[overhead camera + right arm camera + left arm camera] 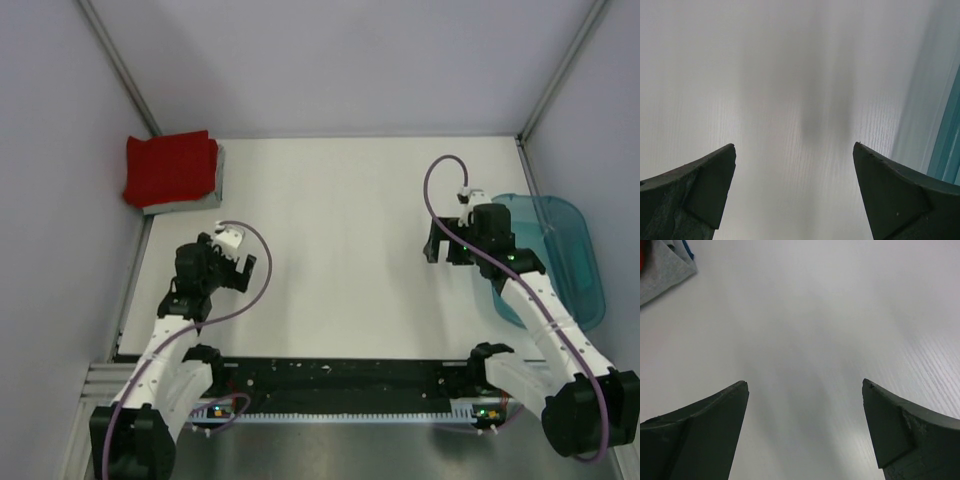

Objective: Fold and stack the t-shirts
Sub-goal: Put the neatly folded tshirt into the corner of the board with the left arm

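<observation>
1. At the far left corner of the table (340, 260), the t-shirts (172, 172) lie in a folded pile. Red cloth is on top, and a grey shirt (192, 203) sits beneath it with its near edge showing. From above I cannot tell whether the red layer is one shirt or two.
2. The pile looks deliberately tucked into that corner. There it leaves the middle of the table free for folding and keeps finished work out of the arms' sweep.
3. The left gripper (805, 385) hangs over bare table, near and a little right of the pile. Its jaws are spread wide with nothing between them. Its wrist view catches only a grey corner of the pile at the far left.
4. The right gripper (792, 147) is also spread wide and holds nothing. It hangs over bare table just left of the teal tub (565, 250), whose wall shows at the right edge of its wrist view.
5. No loose shirt shows in any view, so I judge the stacking done or nearly so. Each arm sits on its own side, well apart, so neither crowds the other or the pile.
</observation>
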